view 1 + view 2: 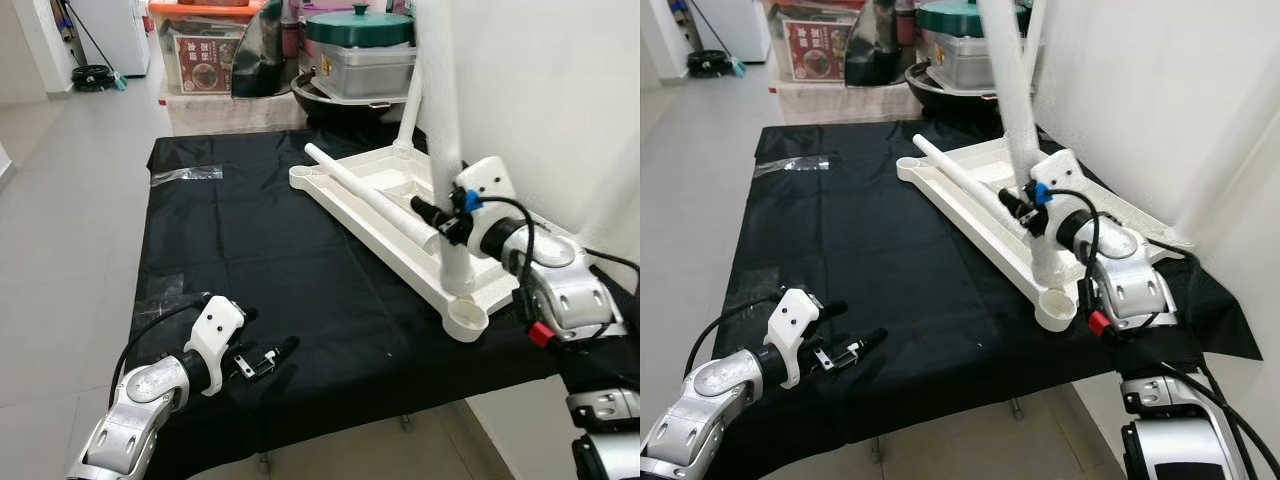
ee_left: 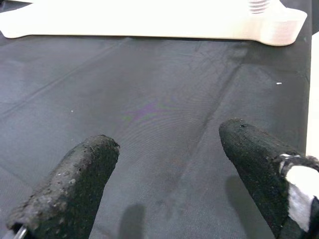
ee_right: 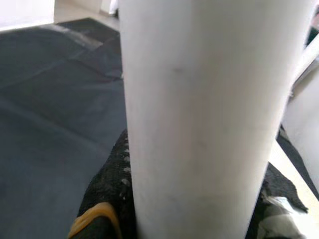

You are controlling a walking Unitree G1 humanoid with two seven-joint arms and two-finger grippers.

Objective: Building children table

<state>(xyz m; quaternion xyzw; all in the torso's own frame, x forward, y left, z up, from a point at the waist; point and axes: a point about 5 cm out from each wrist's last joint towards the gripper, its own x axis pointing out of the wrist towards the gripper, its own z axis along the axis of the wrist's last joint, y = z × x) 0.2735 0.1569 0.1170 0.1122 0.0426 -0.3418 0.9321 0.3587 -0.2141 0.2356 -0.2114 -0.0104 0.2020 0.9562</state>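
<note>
Right arm holds a table leg upright at the tabletop's near corner

Head views: the white tabletop [image 1: 345, 205] lies upside down on the black cloth [image 1: 250, 260], right of centre; the right gripper [image 1: 443, 215] is clamped on an upright leg [image 1: 440, 110] — long axis vertical, foot at the near corner socket [image 1: 466, 318]. A loose leg [image 1: 370, 195] lies along the tabletop, near to far.
Left wrist view: the left gripper [image 2: 164, 179] hovers spread and empty over the cloth, tabletop edge [image 2: 149, 22] far ahead — the right arm is nearer.
Right wrist view: fingers [image 3: 107, 189] wrap the leg.
</note>
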